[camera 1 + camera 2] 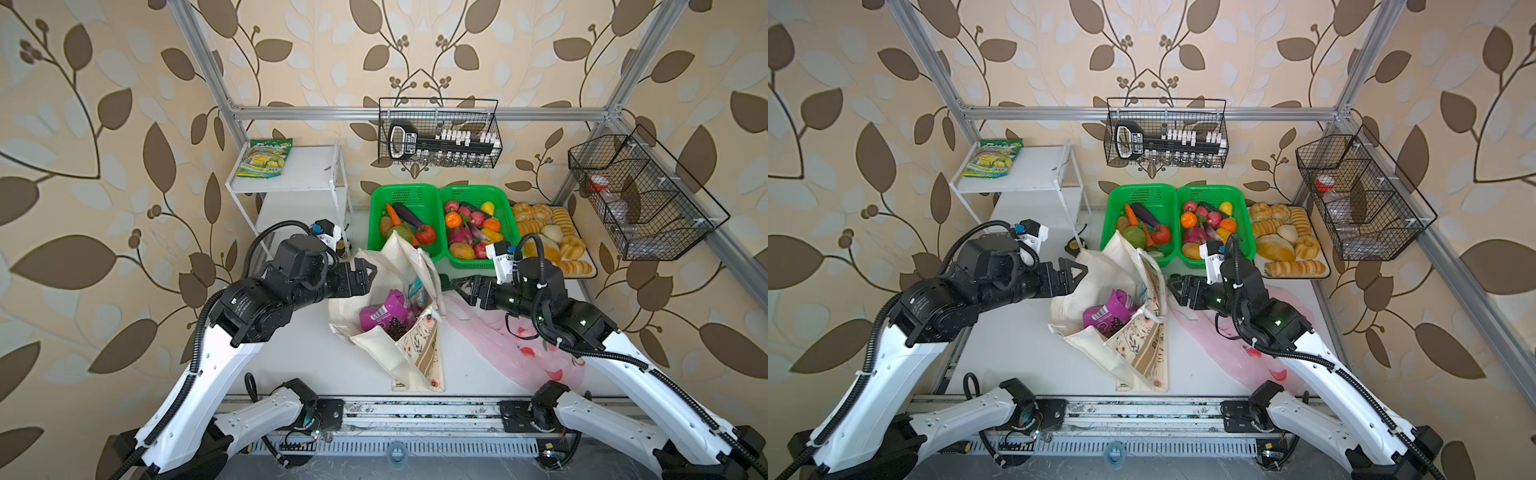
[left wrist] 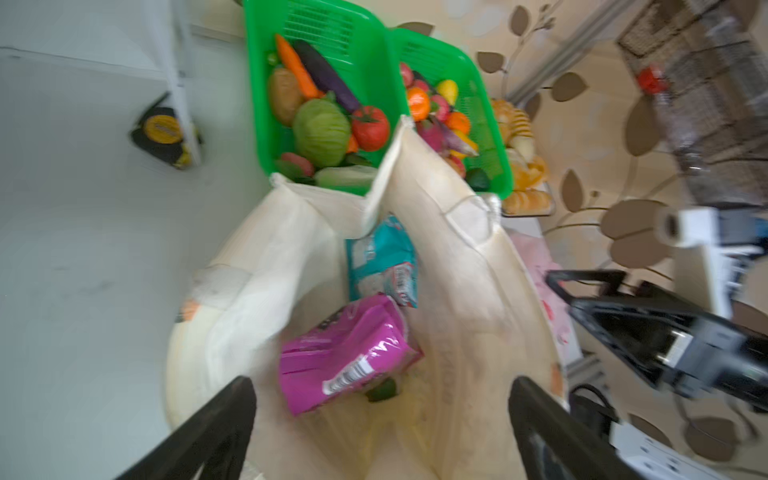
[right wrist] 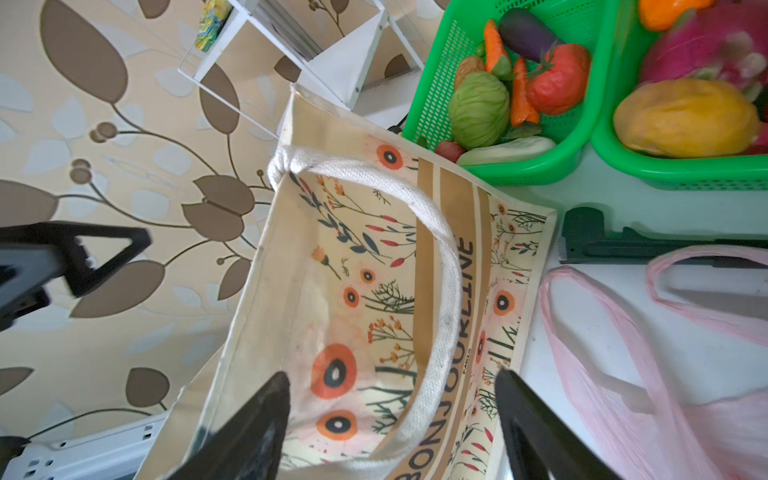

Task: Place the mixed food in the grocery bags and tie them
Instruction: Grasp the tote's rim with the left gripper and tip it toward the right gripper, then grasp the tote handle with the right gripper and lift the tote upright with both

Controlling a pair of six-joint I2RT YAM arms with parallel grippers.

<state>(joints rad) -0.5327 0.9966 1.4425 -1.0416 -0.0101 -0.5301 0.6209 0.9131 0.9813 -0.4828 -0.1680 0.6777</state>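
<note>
Closest thing in the left wrist cam is my own pair of black fingers (image 2: 208, 424). They're spread about as wide as they go with nothing between them, so my left gripper (image 2: 380, 382) is empty. It hangs right over the mouth of the cream canvas tote (image 2: 469, 291), which stands slumped open mid-table. Inside, the purple grape-print packet (image 2: 345, 353) lies on its side, and the teal mint packet (image 2: 382, 257) is propped just behind it, the two touching. Something small and dark green peeks out under the purple one, can't tell what.

My right gripper (image 3: 390, 376) is wide open too and holding nothing. In its wrist view the fingers sit either side of the tote's flowery printed panel, with the white handle (image 3: 444, 270) looping between them. Whether either finger touches canvas, no idea. In both top views it's just beside the tote's right edge. The pink plastic bag (image 1: 498, 345) lies flat and crumpled on the table just right of the tote.

Rest of the food isn't bagged. Green cabbage (image 2: 322, 133), red tomato (image 2: 370, 126) and brown potato (image 2: 284, 95) sit in the left green basket (image 2: 374, 54), right behind the tote. The small tape measure is on the table by a leg of the white shelf (image 1: 291, 166).
</note>
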